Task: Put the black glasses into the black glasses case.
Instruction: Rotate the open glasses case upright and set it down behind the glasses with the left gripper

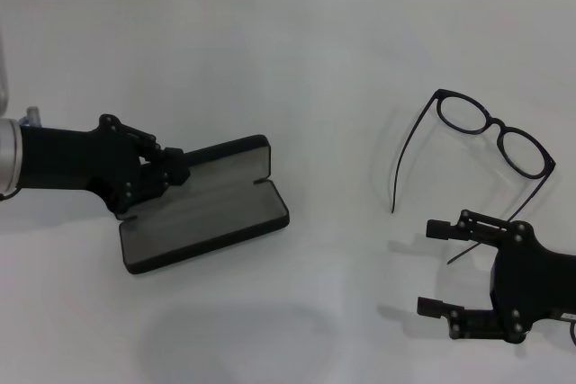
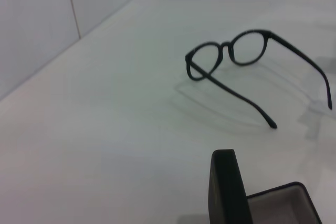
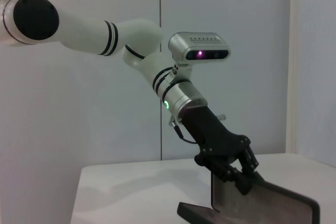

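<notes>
The black glasses case [image 1: 211, 215] lies open on the white table, left of centre, its grey lining showing. My left gripper [image 1: 176, 168] is shut on the raised lid's edge, and the right wrist view shows that gripper [image 3: 245, 176] pinching the upright lid [image 3: 262, 203]. The black glasses [image 1: 497, 126] rest on the table at the right with their temple arms unfolded. In the left wrist view the glasses [image 2: 229, 49] lie beyond the lid's edge [image 2: 227, 187]. My right gripper [image 1: 434, 269] hovers open just in front of the glasses, touching nothing.
The white table [image 1: 297, 60] ends at a pale wall along the far side. Bare tabletop separates the case from the glasses.
</notes>
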Controlling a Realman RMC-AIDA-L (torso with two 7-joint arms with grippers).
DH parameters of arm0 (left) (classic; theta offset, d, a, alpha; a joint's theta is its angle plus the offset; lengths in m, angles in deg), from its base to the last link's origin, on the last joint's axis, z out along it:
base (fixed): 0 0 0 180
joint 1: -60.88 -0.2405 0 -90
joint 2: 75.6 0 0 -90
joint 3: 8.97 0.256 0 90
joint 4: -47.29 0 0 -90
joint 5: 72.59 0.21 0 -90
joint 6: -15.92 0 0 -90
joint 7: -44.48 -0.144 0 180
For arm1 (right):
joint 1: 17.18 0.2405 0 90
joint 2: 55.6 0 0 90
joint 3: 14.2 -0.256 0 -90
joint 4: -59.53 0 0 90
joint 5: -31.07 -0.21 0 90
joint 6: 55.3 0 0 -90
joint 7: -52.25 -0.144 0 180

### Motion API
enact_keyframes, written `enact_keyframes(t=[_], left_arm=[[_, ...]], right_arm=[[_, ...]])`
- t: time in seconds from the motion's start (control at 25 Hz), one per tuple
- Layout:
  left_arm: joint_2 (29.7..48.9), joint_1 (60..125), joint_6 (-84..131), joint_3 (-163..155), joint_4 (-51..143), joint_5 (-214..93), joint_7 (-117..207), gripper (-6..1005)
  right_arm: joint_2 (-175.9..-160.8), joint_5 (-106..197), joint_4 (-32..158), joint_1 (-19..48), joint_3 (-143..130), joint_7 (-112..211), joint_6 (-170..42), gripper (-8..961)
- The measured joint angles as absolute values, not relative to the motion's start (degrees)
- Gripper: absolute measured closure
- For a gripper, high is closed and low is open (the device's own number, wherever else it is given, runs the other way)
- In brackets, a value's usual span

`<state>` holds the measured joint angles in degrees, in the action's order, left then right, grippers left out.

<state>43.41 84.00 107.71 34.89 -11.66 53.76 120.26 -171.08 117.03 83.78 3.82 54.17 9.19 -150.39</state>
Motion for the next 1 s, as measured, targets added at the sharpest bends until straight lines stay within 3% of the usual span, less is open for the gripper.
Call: enact_keyframes(t=[0.16,1.0], left_arm=[[43.40,83.12,107.73,34.88,-11.68,51.26,118.65,786],[44.03,84.78,102.63,36.55,-2.35,40.90,104.71,788]], right_arm=[[-171.08,117.03,83.78,3.88,54.16,9.19,-150.39,142],[-171.09,116.84,83.78,4.27,54.18,9.19,-150.40,142]])
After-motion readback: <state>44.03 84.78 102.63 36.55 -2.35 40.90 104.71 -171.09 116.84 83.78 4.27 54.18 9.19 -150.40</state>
